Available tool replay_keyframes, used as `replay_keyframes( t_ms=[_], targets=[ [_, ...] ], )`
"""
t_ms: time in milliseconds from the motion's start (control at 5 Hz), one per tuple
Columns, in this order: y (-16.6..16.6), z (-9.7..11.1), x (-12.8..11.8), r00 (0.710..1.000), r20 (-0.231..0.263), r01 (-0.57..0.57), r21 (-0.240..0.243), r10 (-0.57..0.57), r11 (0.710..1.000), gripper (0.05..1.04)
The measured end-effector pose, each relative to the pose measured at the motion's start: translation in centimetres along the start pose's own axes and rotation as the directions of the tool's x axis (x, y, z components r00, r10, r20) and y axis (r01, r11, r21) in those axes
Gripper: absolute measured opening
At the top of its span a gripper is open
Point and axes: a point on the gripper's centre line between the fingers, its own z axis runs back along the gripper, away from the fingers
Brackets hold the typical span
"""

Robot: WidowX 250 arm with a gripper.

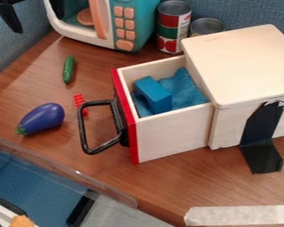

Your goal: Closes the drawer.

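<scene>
While the drawer [171, 138] is sticking well out of its wooden box [239, 62], the task is standing at the approach, with no push being made. The gripper [8, 17] is hanging at the upper left, well apart from the black handle [82, 128]; I can't say whether it is parted or closed. A blue block [154, 95] is resting in the drawer with a blue cloth [183, 86]. The next move is calling for reaching the red front [132, 146] or handle, then pushing straight toward the box.
</scene>
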Motion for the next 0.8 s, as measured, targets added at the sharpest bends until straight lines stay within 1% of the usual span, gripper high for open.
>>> replay_keyframes(
  t_ms=[200,400,600,800],
  targets=[
    [0.1,-0.8,-0.5,1.000,-0.028,0.005,0.009,-0.005,1.000,1.000],
    [0.1,-1.3,-1.0,0.995,-0.029,0.098,-0.011,-0.098,0.995,1.000],
    [0.3,-1.5,-1.9,0.975,-0.026,0.220,-0.065,-0.222,0.973,1.000],
    [0.7,-1.9,-2.7,0.920,-0.010,0.388,-0.120,-0.392,0.914,1.000]
  ],
)
